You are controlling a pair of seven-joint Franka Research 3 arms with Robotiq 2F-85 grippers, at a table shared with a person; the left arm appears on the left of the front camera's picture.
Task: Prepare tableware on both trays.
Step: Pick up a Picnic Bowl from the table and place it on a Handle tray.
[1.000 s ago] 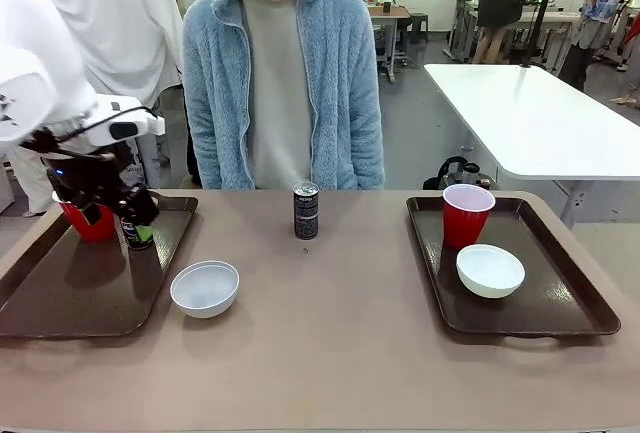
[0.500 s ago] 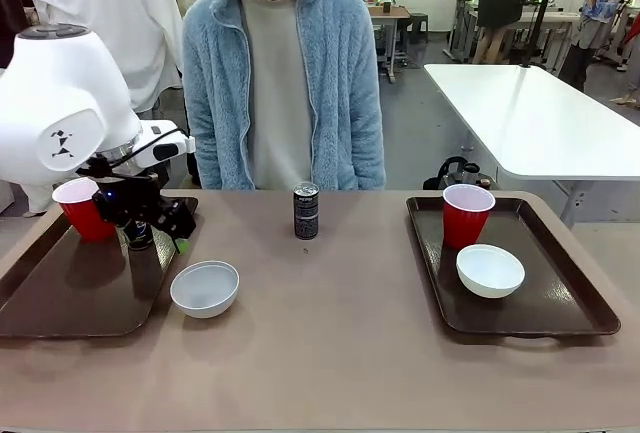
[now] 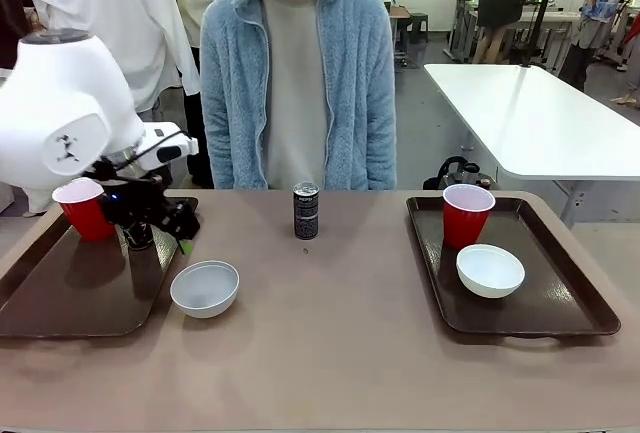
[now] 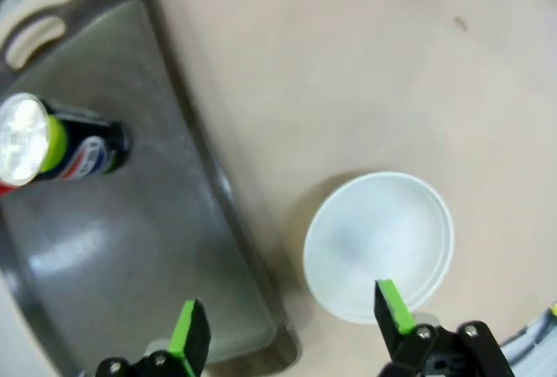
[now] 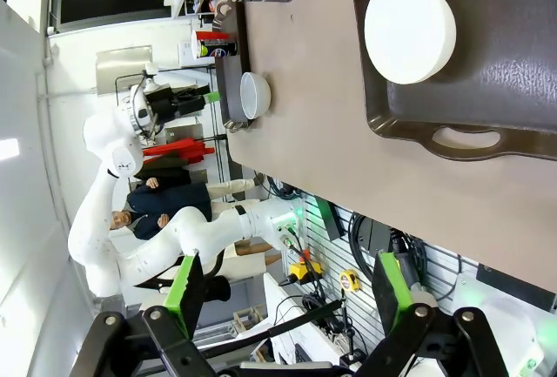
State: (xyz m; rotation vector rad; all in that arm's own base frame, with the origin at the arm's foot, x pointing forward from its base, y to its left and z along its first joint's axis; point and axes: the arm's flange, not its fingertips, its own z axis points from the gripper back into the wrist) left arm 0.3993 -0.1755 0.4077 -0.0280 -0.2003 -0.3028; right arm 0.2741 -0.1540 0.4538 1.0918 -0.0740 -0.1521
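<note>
Tan table (image 3: pixel 340 333), white table (image 3: pixel 520 113) behind, left gripper (image 4: pixel 290 325) and right gripper (image 5: pixel 285 281) both released

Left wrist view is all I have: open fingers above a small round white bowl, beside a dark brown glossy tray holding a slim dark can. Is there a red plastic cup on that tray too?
Observer: Yes, a red plastic cup stands upright at the far left corner of that left tray.
Operator: What's on the other tray?
Observer: The right tray, also dark brown, holds a second red cup and a second white bowl, but no can.
Operator: Where's the other can?
Observer: The second can stands upright on the bare table between the trays, in front of the person.
</note>
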